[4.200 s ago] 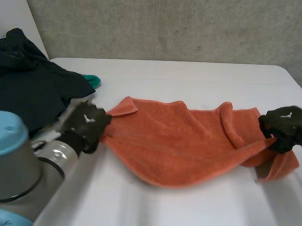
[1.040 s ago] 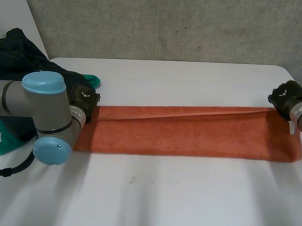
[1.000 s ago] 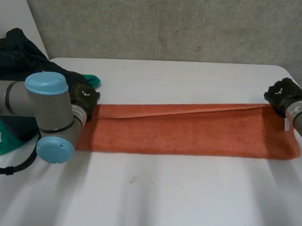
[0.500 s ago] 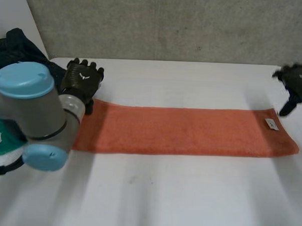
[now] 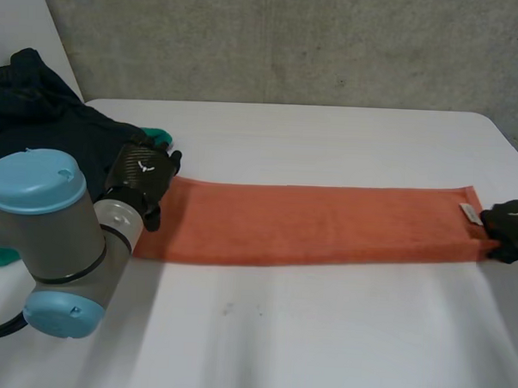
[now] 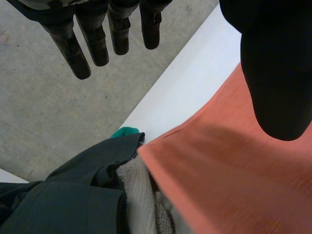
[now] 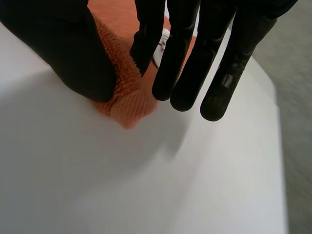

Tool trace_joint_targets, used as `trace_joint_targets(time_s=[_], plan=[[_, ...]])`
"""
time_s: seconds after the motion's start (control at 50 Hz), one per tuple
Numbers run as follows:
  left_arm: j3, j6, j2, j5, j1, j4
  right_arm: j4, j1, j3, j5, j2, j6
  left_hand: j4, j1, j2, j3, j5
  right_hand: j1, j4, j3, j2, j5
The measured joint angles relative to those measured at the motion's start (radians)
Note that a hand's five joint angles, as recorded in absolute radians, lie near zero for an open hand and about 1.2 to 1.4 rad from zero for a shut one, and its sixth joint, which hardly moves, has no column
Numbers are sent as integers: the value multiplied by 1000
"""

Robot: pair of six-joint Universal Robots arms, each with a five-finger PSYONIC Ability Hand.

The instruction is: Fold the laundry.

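Head view: towel (image 5: 318,224) flat, tbl (image 5: 322,334)

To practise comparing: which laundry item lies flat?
The orange towel, a flat strip across the table; the dark clothes sit in a crumpled heap.

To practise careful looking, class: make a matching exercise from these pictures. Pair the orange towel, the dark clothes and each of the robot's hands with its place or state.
Things
1. long orange terry towel
2. heap of dark clothes
3. left hand
4. right hand

Places or states
A. pinching a corner of the towel
B. open, fingers straight, at the towel's end by the heap
C. flat in a long strip on the white table
D. piled beside the left arm

Pairs: 1-C, 2-D, 3-B, 4-A
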Motion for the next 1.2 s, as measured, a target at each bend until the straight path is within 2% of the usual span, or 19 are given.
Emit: trace_joint_targets(time_s=[0.08,0.18,0.36,0.42,0.5,0.6,0.62,0.64,0.68,0.72,0.82,0.84,0.88,0.9,0.94,0.96,1.04,1.1,1.2], plan=[[-1,0,17,0,0,-1,-8,-48,-31,60,-8,-9,0,0,0,0,0,0,19,16,4,18],[-7,0,48,0,1,-2,-18,-112,-69,91,-18,-47,0,0,0,0,0,0,20,16,4,21],[-17,0,92,-1,10,-3,-44,-135,-107,87,-45,-152,0,0,0,0,0,8,20,16,4,29],[-20,0,105,-3,14,-4,-84,-68,-104,65,-88,-157,0,0,0,0,0,12,20,16,4,30],[-27,-4,127,-6,18,-4,-174,143,-85,0,-179,-141,0,0,0,0,0,12,21,16,4,33],[-34,-20,146,-10,18,-4,-232,367,-82,-85,-202,-134,0,0,0,0,0,18,22,16,5,34],[-36,-28,151,-10,18,-4,-247,441,-84,-118,-191,-135,0,0,0,0,0,19,22,16,5,34],[-36,-28,151,-10,18,-4,-247,441,-84,-118,-191,-135,0,0,0,0,0,19,22,16,5,34],[-42,-41,160,-11,17,-4,-268,530,-90,-160,-163,-139,0,0,0,0,0,19,22,16,5,36],[-48,-50,163,-11,16,-4,-307,683,-107,-230,-80,-150,0,0,0,0,0,19,22,16,5,38],[-62,-57,164,-10,11,-4,-337,819,-127,-279,38,-169,0,0,0,0,0,19,22,16,5,40],[-65,-58,162,-9,8,-4,-341,841,-128,-282,66,-173,0,0,0,0,0,-92,-117,-136,-143,-79],[-66,-58,160,-8,7,-4,-342,851,-127,-281,80,-173,0,0,0,0,0,-92,-117,-136,-143,-79],[-66,-58,157,-6,4,-3,-342,861,-121,-270,92,-166,0,0,0,0,0,-515,-588,-592,-627,-543],[-64,-58,155,-5,2,-3,-342,862,-117,-264,92,-162,0,0,0,0,0,-515,-588,-592,-627,-543],[-57,-58,150,-4,-5,-2,-340,859,-104,-230,78,-130,0,0,0,0,0,-726,-879,-881,-888,-833],[-27,-57,126,-2,-32,4,-330,825,-70,-133,13,-14,0,0,0,0,0,-770,-937,-958,-952,-890],[24,-57,85,-2,-79,9,-300,755,-23,-40,-71,151,0,0,0,0,0,-770,-937,-958,-952,-890],[110,-60,3,-1,-153,12,-225,662,44,12,-144,326,0,0,0,0,0,-770,-937,-958,-952,-890]])
